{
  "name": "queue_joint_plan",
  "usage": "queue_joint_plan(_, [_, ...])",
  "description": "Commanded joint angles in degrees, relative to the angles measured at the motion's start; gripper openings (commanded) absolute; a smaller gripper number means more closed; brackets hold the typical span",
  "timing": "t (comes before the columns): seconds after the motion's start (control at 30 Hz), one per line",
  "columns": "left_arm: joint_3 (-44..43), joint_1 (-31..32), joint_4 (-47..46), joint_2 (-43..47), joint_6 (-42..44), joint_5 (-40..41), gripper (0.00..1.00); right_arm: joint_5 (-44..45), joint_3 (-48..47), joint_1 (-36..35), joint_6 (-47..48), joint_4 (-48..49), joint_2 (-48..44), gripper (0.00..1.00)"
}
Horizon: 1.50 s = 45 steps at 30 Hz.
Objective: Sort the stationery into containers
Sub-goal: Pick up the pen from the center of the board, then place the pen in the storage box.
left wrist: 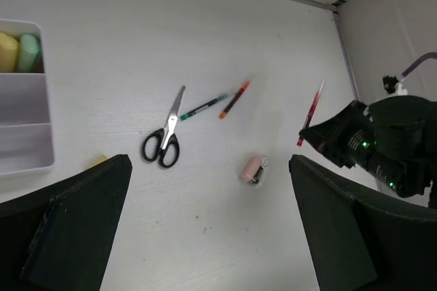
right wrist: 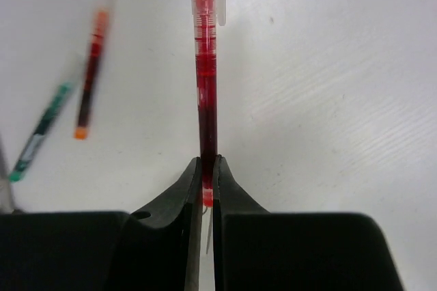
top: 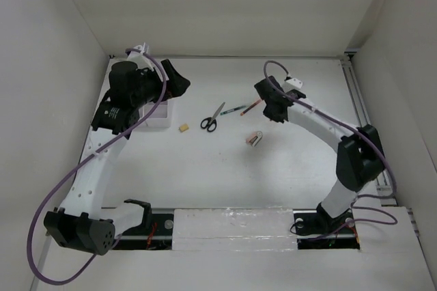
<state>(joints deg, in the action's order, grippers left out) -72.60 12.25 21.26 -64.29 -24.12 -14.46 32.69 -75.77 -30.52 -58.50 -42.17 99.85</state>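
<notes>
My right end effector (right wrist: 207, 168) is clamped on a red pen (right wrist: 206, 93) whose length points straight ahead; the white tray (left wrist: 27, 147) lies well off to my left, nearer the left arm.

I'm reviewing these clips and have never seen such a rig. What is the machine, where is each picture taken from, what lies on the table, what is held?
Two robot arms stand at the near edge of a white table. One picture looks down from above; the other two come from wrist cameras. The right gripper is shut on a thin red pen. The left gripper is open and empty, near a white plastic compartment tray holding a yellow marker and a green marker. On the table lie black-handled scissors, a green pen, an orange pen, a small tan eraser block and a small pink item I cannot identify.
</notes>
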Motion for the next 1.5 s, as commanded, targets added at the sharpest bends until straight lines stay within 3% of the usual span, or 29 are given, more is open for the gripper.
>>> queue_joint_plan(0.0, [1.1,-0.2,-6.1,-0.7,-2.4,-9.3,1.00,6.5,0.2,-1.9,14.5,7.8,-6.8,0.00])
queue_joint_plan(0.03, [2.1,-0.2,-8.2,-0.7,-3.3,-11.1,1.00,4.9,3.3,-2.5,18.7,11.4,-8.3,0.00])
queue_joint_plan(0.07, [2.7,-0.2,-9.8,-1.4,-3.9,-13.2,1.00,2.1,5.6,-2.5,29.0,15.8,-12.2,0.00])
queue_joint_plan(0.1, [3.3,-0.2,-11.3,-1.4,-5.3,-17.6,1.00,-2.1,8.5,-3.1,34.8,27.4,-14.6,0.00])
queue_joint_plan(0.13, [4.0,-0.2,-14.8,-1.4,-5.9,-20.1,1.00,-14.4,11.5,-3.1,39.7,33.1,-17.2,0.00])
queue_joint_plan(0.2, [6.4,-0.2,-18.5,-2.0,-7.6,-26.3,1.00,-27.6,19.2,-3.7,47.8,42.0,-24.9,0.00])
queue_joint_plan(0.27, [9.0,-0.2,-24.4,-2.5,-9.9,-30.3,1.00,-35.0,23.3,-5.5,48.7,49.6,-29.0,0.00])
queue_joint_plan(0.4, [11.6,-0.2,-30.9,-2.5,-12.1,-36.5,1.00,-44.7,21.2,-6.0,48.7,50.8,-32.3,0.00])
queue_joint_plan(0.6, [13.5,-0.2,-33.1,-3.1,-13.3,-37.3,1.00,-53.9,19.3,-10.3,44.5,59.9,-28.4,0.00])
queue_joint_plan(1.0, [14.1,-0.2,-31.6,0.2,-10.7,-34.0,0.98,-55.2,13.5,-15.3,40.0,64.6,-20.7,0.00])
queue_joint_plan(1.13, [14.1,-0.2,-30.4,0.2,-10.7,-32.0,0.75,-54.6,12.9,-15.9,38.7,65.1,-20.7,0.00])
queue_joint_plan(1.17, [14.1,-0.2,-30.4,0.2,-10.7,-31.9,0.61,-54.6,12.9,-16.4,38.7,65.1,-20.7,0.00])
queue_joint_plan(1.3, [13.5,-0.2,-30.4,0.2,-10.7,-29.9,0.31,-57.6,12.9,-16.4,37.4,67.2,-20.1,0.00])
queue_joint_plan(1.33, [13.4,-0.2,-30.4,0.2,-10.7,-29.4,0.17,-58.3,12.9,-16.4,37.4,67.7,-19.5,0.00])
queue_joint_plan(1.4, [12.9,-0.2,-29.9,0.2,-10.7,-26.4,0.03,-58.9,12.9,-16.4,36.9,68.5,-19.0,0.00])
queue_joint_plan(1.43, [12.9,-0.2,-29.9,0.2,-10.7,-24.9,0.00,-58.3,13.8,-16.4,36.4,68.5,-19.0,0.31])
queue_joint_plan(1.47, [12.0,-0.2,-28.7,0.7,-10.7,-23.0,0.00,-57.4,14.6,-16.4,36.4,68.5,-19.5,0.56])
